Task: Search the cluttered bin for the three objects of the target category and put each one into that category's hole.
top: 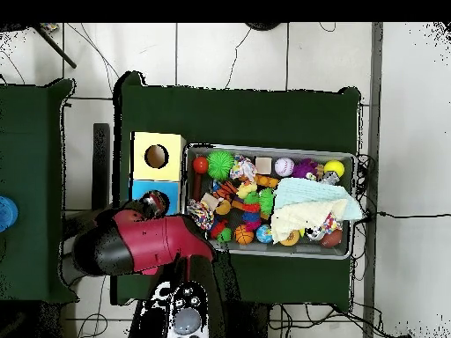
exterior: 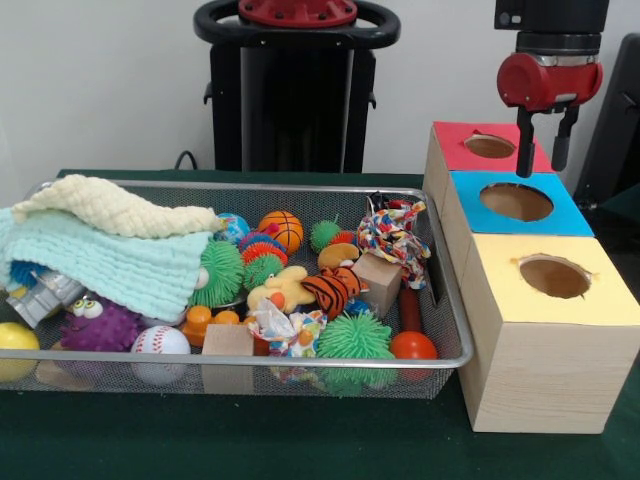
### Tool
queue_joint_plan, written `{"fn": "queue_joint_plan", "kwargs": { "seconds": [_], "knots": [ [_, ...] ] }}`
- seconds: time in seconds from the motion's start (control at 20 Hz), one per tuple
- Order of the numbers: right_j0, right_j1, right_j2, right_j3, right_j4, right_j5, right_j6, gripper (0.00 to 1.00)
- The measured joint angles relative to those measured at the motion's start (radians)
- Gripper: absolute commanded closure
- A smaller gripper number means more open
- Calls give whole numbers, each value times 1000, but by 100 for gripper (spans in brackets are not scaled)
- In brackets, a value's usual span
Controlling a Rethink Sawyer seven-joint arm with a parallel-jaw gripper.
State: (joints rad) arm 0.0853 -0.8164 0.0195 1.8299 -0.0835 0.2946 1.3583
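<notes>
The wire mesh bin (exterior: 330,360) stands at the table's left and holds many toys: an orange basketball (exterior: 281,229), a baseball (exterior: 160,342), green spiky balls (exterior: 355,337), wooden blocks (exterior: 377,283), a knotted rope toy (exterior: 395,235), and a tiger-striped toy (exterior: 330,291). Three wooden boxes with holes stand to its right: red-topped (exterior: 470,148), blue-topped (exterior: 516,202), and yellow-topped (exterior: 553,276). My gripper (exterior: 544,150) is open and empty and hangs over the line between the red and blue boxes. In the overhead view my red arm (top: 150,242) covers the red box.
A mint green cloth (exterior: 100,262) and a cream knitted cloth (exterior: 110,207) cover the bin's left part and hide toys beneath. A purple spiky toy (exterior: 100,325) and a yellow ball (exterior: 15,340) lie at the bin's left front. The overhead view shows the bin (top: 264,147) beside the yellow box (top: 157,156).
</notes>
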Motion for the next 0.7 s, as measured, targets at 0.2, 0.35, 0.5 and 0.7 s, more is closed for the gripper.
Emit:
{"fn": "queue_joint_plan", "kwargs": {
  "seconds": [0.2,0.35,0.5,0.7],
  "knots": [
    [0,0,0,0,0,0,0,0],
    [0,0,0,0,0,0,0,0],
    [-3,-2,0,0,0,0,0,0],
    [-4,-12,-1,0,2,0,0,0]
  ]
}}
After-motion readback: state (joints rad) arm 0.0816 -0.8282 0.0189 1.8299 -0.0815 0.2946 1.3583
